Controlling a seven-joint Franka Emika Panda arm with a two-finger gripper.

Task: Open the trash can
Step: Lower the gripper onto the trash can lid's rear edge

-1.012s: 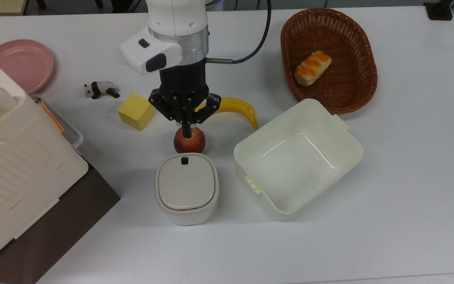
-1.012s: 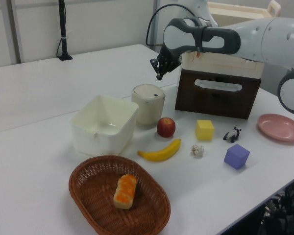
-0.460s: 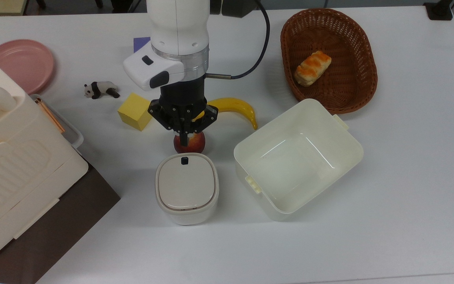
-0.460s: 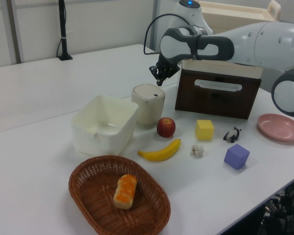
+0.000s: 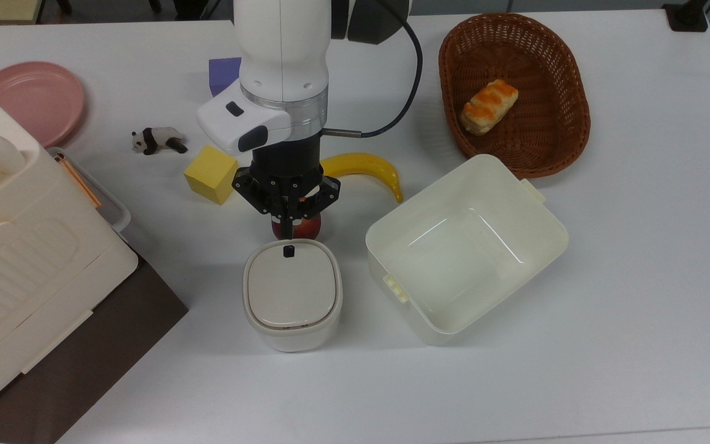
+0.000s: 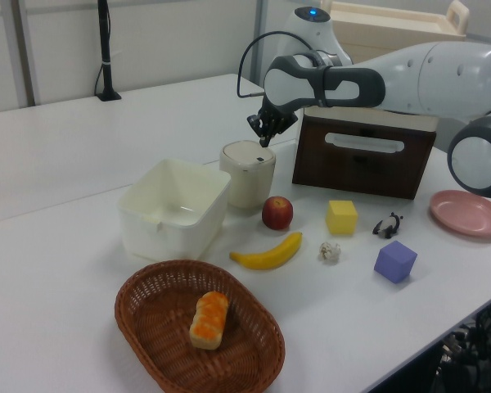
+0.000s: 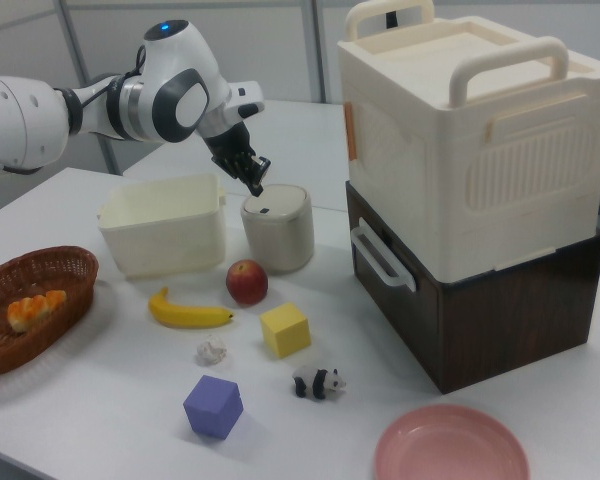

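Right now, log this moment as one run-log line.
tool: shut, above button | trash can: lid closed | apple: beside can

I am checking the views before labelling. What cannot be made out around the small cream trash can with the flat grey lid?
Inside of the small cream trash can: hidden by its shut grey lid, every view.
Red apple: top view, mostly under the gripper.
Purple cube: top view, partly behind the white arm.

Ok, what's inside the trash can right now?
Can't tell: the trash can is covered by its flat lid, which sits closed, so the inside is hidden. The dark button shows at the lid's edge, and the gripper hangs just above it.
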